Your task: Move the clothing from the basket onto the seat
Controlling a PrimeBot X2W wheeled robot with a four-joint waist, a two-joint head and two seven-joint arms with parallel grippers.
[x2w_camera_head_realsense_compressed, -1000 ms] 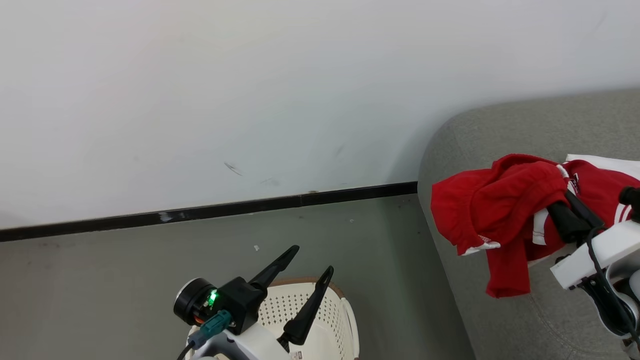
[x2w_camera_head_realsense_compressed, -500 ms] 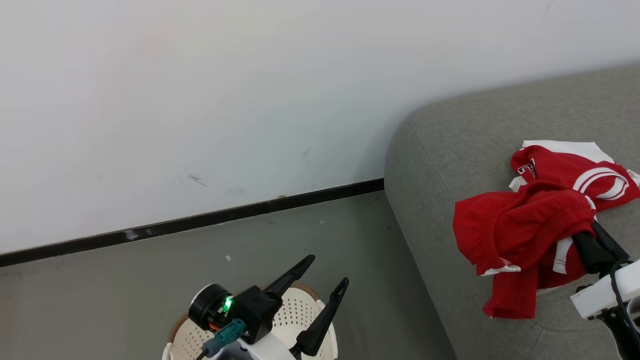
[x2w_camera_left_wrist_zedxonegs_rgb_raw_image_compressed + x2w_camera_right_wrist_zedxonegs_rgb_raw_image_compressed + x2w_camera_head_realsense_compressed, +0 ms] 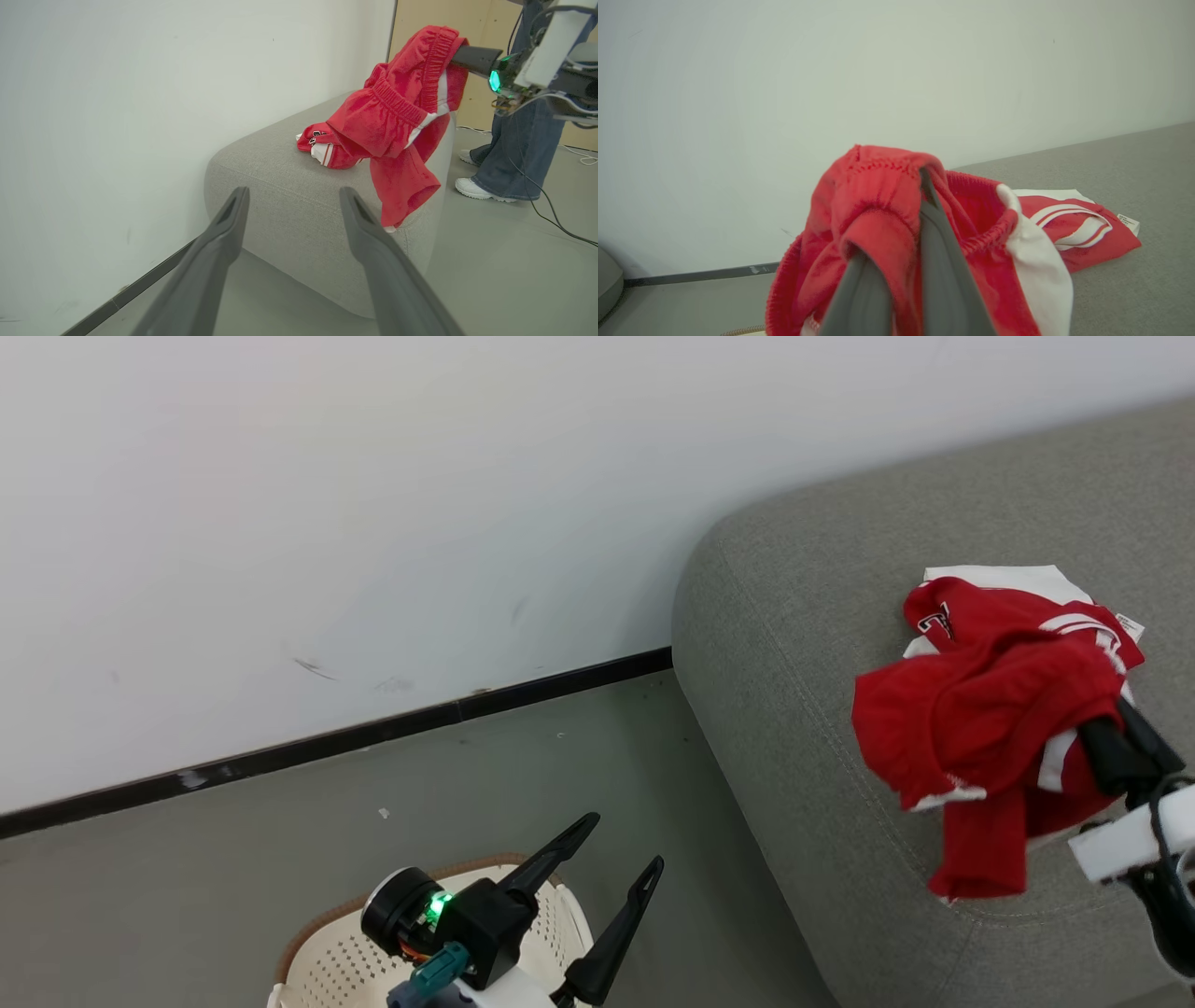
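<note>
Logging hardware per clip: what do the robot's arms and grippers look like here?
Left gripper: two long, tapering dark fingers on a black body, green light lit, teal connector, round black wrist housing, white forearm. Right gripper: same dark fingers, white wrist block, black cable looping beside it, a green light too.

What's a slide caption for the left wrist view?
Open left gripper in foreground; right gripper holds red shorts over the grey seat, near a second red garment; person's legs behind.

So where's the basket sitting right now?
In the head view the basket sits on the floor at the bottom edge, left of centre, partly hidden behind the open left hand, with the seat off to its right.
</note>
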